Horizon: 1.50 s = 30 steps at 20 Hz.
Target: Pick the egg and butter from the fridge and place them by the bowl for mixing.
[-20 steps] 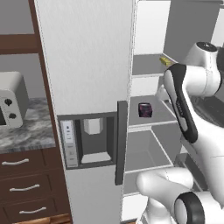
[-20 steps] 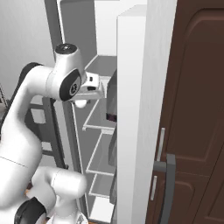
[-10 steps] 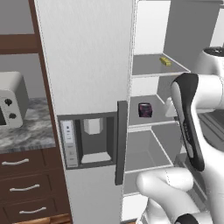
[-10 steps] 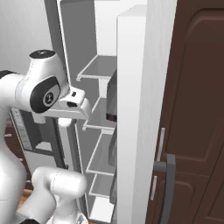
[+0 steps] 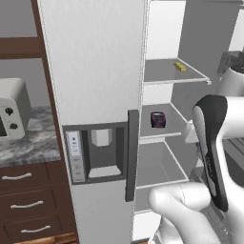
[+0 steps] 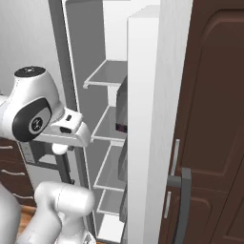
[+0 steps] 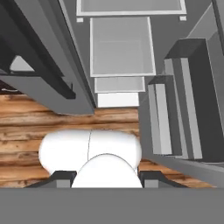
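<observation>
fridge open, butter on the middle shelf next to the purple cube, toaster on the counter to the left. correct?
Not quite: the butter lies on the upper shelf, one above the purple cube, as the left base view shows. The fridge is open and the toaster is on the counter to the left.

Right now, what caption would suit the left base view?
Open fridge: butter on an upper shelf, dark purple cube on the shelf below, white robot arm in front.

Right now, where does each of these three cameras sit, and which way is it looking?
Left base view: behind the arm's left, facing the fridge, butter on a shelf; white arm at right.
Right base view: behind its right, facing the same fridge shelves; arm at left.
Hand view: on the hand, looking down at the wooden floor, an egg between the fingers.
</observation>
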Available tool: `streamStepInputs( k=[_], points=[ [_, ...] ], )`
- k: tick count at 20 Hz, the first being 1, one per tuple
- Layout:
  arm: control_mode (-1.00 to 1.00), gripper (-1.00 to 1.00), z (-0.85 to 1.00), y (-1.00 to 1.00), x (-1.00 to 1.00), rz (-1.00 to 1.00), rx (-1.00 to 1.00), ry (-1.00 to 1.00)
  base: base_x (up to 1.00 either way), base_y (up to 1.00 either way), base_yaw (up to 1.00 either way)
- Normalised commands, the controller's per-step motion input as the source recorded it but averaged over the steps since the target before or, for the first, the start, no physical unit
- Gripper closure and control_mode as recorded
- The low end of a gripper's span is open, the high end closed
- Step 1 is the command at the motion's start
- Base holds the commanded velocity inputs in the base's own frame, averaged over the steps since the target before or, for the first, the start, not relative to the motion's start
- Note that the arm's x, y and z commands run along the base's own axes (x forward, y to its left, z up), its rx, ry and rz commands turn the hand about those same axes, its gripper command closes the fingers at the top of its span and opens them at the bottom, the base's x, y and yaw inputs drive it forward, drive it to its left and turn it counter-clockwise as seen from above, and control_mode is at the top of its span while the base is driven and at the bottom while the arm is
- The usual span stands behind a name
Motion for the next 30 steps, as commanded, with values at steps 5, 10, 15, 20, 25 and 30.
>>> streamStepInputs(
  k=[5,10,15,20,25,30],
  points=[
    [1.0,1.0,0.0,0.0,0.0,0.0,0.0,0.0,-0.67,0.45,0.0],
    [1.0,1.0,0.0,0.0,0.0,0.0,0.0,0.0,-0.18,0.99,0.0],
    [1.0,1.0,0.0,0.0,0.0,0.0,0.0,0.0,0.15,1.0,0.0],
    [1.0,1.0,0.0,0.0,0.0,0.0,0.0,0.0,0.1,1.0,0.0],
    [1.0,1.0,0.0,0.0,0.0,0.0,0.0,0.0,0.35,1.0,0.01],
    [1.0,1.0,0.0,0.0,0.0,0.0,0.0,0.0,0.84,0.91,0.1]
  ],
)
